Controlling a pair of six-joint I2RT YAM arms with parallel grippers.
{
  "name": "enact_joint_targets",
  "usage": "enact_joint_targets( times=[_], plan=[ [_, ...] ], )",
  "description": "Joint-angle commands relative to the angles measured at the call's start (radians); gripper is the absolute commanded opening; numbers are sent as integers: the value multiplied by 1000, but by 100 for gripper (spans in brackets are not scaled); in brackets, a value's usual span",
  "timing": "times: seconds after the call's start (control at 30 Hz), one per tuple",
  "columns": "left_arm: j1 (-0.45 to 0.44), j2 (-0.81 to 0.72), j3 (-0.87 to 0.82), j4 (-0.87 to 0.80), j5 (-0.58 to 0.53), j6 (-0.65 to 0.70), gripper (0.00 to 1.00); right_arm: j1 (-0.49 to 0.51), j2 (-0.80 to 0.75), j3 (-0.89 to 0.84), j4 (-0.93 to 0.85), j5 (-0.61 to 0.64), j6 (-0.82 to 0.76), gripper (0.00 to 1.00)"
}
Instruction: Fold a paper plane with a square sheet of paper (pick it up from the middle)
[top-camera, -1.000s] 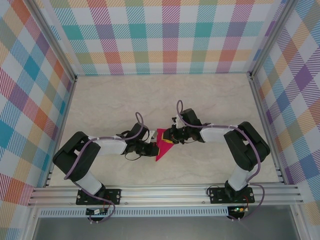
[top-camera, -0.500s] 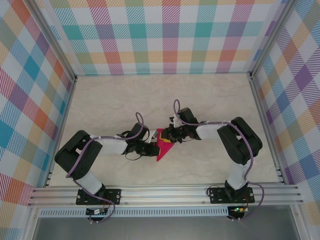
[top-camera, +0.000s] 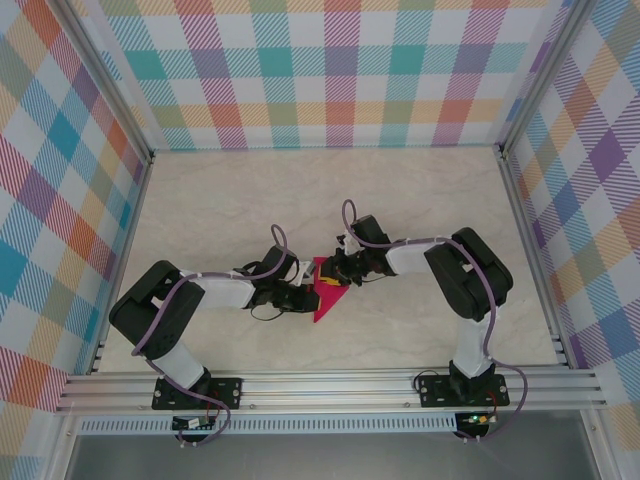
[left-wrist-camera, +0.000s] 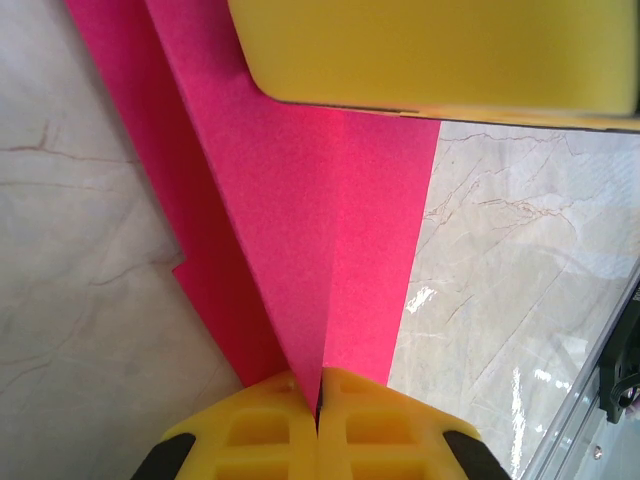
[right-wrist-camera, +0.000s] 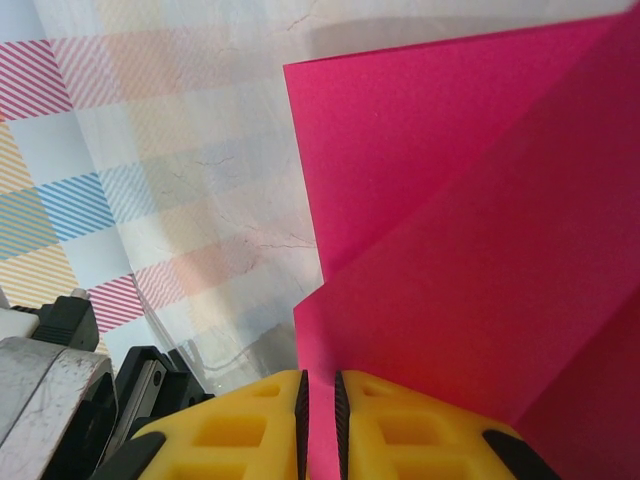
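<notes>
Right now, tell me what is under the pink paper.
The pale marbled table shows beside the pink paper; nothing else peeks out. Directly beneath, the folded sheet hides everything.

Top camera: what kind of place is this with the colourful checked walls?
Probably a robot test booth, not a home: checked wall panels on an aluminium frame, a marble-look table, plus a left arm and right arm handling folded magenta-pink paper.

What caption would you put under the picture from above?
Left tool pinches and right tool presses the folded pink paper on the table.
</notes>
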Motion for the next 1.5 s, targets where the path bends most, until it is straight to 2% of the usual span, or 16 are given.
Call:
enact_joint_targets(
  times=[0.0, 0.23, 0.57, 0.73, 1.0, 1.33, 1.47],
  plan=[
    [12, 19, -23, -33, 1, -11, 1, -2, 24, 28, -24, -5, -30, 17],
    [13, 15, -12, -53, -7, -20, 5, -2, 62, 41, -69, 16, -50, 16],
    [11, -45, -7, -27, -7, -116, 24, -2, 74, 22, -88, 29, -69, 16],
    [11, -67, -20, -13, 3, -135, 25, -2, 75, 16, -88, 32, -70, 16],
    [11, -93, -58, -1, 2, -142, 14, -2, 77, 8, -90, 39, -71, 16],
    [10, -56, -84, 57, 99, -118, 2, -1, 84, -1, -93, 55, -71, 15],
    [9, -47, -99, 51, 111, -99, 0, -2, 94, -4, -93, 58, -70, 15]
  ],
)
